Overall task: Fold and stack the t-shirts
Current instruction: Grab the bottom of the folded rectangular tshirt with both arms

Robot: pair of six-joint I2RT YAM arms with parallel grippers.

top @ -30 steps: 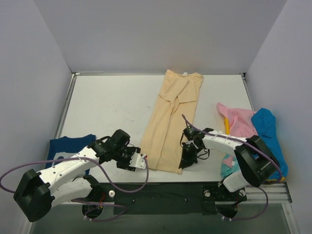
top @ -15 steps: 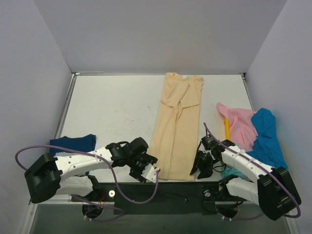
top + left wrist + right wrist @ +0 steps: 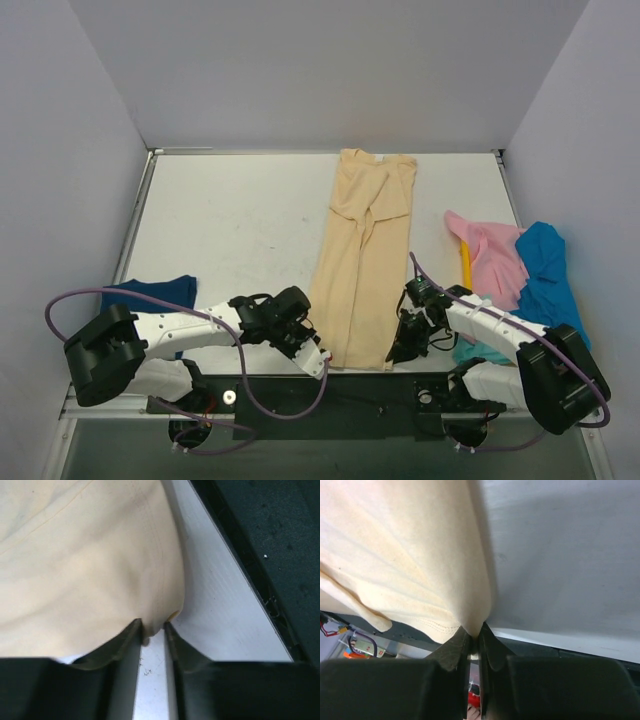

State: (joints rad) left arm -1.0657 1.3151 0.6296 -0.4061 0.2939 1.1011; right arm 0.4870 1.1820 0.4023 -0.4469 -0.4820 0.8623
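Note:
The tan t-shirt (image 3: 362, 262) lies folded into a long strip down the middle of the table, collar at the far edge. My left gripper (image 3: 322, 357) is shut on its near left hem corner (image 3: 152, 625). My right gripper (image 3: 393, 350) is shut on its near right hem corner (image 3: 470, 622), held just off the table. A pink t-shirt (image 3: 488, 256), a bright blue one (image 3: 548, 280) and a teal one (image 3: 480, 350) lie crumpled at the right. A navy t-shirt (image 3: 150, 295) lies at the near left.
A yellow stick (image 3: 465, 265) lies partly under the pink cloth. The table's near edge with its dark rail (image 3: 260, 560) runs right beside both grippers. Grey walls enclose the table on three sides.
Both grippers have drawn the tan shirt's near hem toward the table's front edge and straightened the strip. The left gripper moved right and nearer; the right arm swung nearer.

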